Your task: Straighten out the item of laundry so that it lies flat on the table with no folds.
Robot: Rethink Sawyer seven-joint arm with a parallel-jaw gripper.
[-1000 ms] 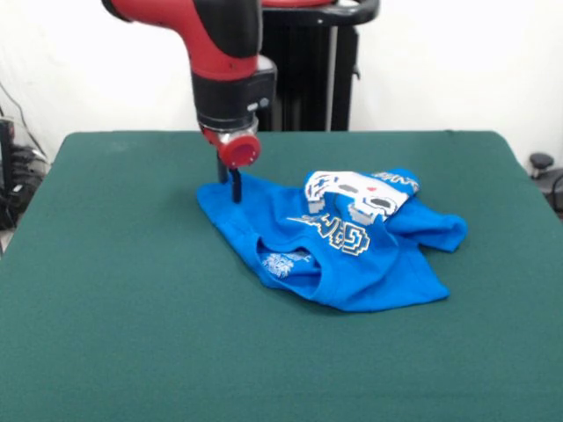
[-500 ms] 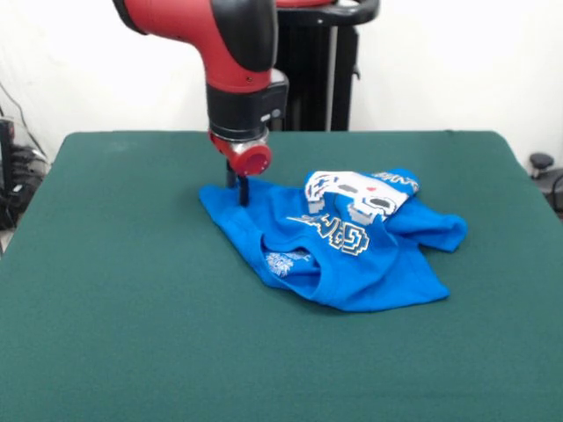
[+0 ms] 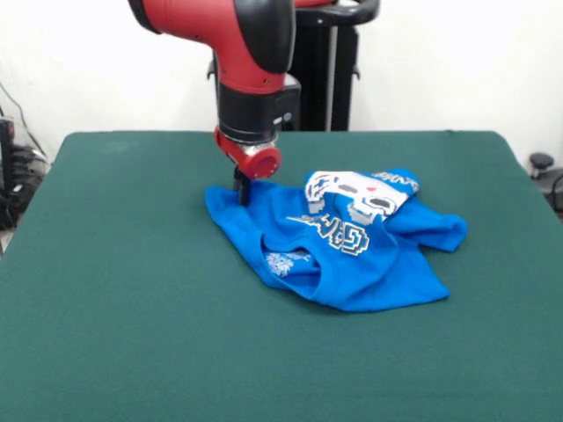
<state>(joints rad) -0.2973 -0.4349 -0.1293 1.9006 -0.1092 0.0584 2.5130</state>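
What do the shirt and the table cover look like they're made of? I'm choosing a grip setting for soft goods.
The blue T-shirt looks like thin knit cloth, probably cotton: matte, it slumps into soft folds, and its white print bends with them. The table looks covered in dark green felt or similar: flat, matte, no shine or visible weave. The gripper sits at the shirt's edge.

This is looking like a robotics lab or test room rather than a home. A red and black robot arm [image 3: 237, 53] is reaching down from the top centre of the frame, in front of its black pedestal column [image 3: 321, 66]. A large rectangular table covered in dark green felt-like cloth [image 3: 114, 290] is filling most of the picture. A plain white wall [image 3: 457, 61] is running behind it. Dark cables and equipment [image 3: 18, 176] are sitting at the left edge, and a small black object [image 3: 541, 163] at the right edge.
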